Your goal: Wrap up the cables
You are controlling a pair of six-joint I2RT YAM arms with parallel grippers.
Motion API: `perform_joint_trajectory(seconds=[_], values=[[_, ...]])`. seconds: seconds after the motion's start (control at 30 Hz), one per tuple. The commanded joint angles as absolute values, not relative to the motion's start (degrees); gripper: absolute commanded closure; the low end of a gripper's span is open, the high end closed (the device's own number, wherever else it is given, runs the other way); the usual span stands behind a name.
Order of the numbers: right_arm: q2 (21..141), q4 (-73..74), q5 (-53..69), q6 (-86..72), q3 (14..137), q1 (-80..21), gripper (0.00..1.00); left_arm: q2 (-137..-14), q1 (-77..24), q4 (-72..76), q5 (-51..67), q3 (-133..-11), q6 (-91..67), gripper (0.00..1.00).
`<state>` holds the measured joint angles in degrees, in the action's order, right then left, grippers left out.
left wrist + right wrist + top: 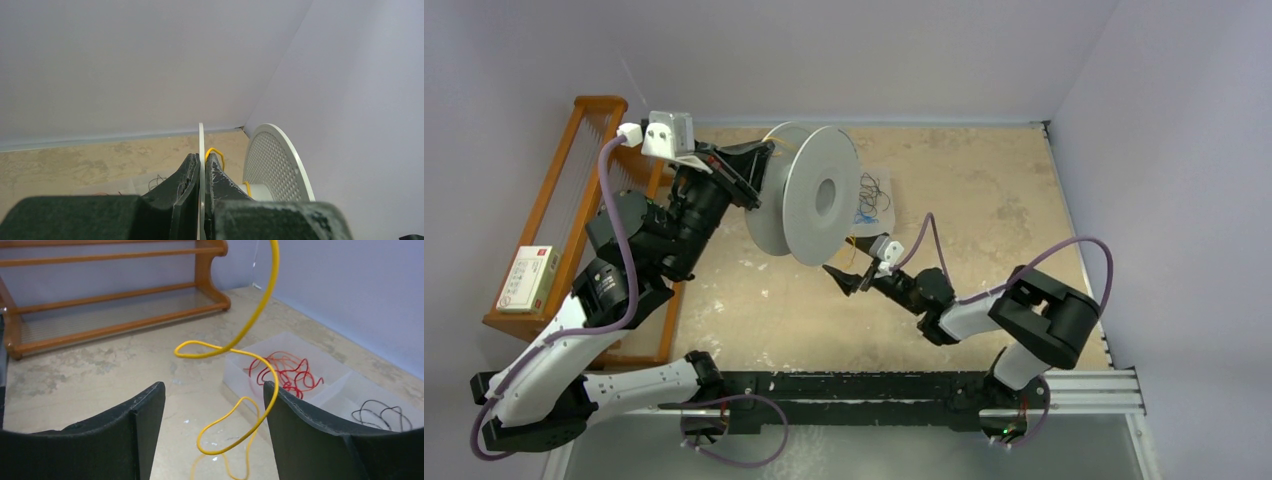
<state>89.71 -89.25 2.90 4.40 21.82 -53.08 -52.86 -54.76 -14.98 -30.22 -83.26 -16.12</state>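
Two jaws stand apart on the right gripper [214,390], mid-worktop, nothing pinched: a curly yellow cable [256,312] dangles between them, passing close to one finger, contact hard to call, both its ends cut off by the frame. Beyond it, a clear tray [235,371] holds red wires [285,372] and black wires [380,415], partly cropped. Toward the far edge, the left gripper [201,157] is clamped on the white spool [809,195] by its flange rim. A yellow loop peeks past its fingertips, the rest hidden.
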Motion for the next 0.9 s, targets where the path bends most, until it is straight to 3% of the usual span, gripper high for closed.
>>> perform_joint_trajectory(seconds=[0.0,0.23,0.5,0.6,0.87], values=[[91.2,-101.1,5.5,1.8,23.5,-52.6,0.31,-51.6,-54.5,-10.2,-29.5,-86.8,-18.4,1.0],[89.5,-101.7,6.1,0.8,20.6,-52.4,0.62,-51.6,-54.5,-10.1,-30.3,-86.4,-17.5,1.0],[85.0,-100.0,5.9,0.2,17.2,-52.4,0.82,-52.2,-54.5,-9.3,-30.7,-85.4,-17.1,1.0],[83.1,-97.8,6.0,-0.2,16.5,-52.4,1.0,-52.6,-54.5,-9.2,-31.2,-85.3,-16.7,1.0],[77.7,-82.5,12.2,-2.3,19.1,-57.2,1.0,-54.6,-54.5,-7.0,-34.9,-83.2,-14.5,1.0]])
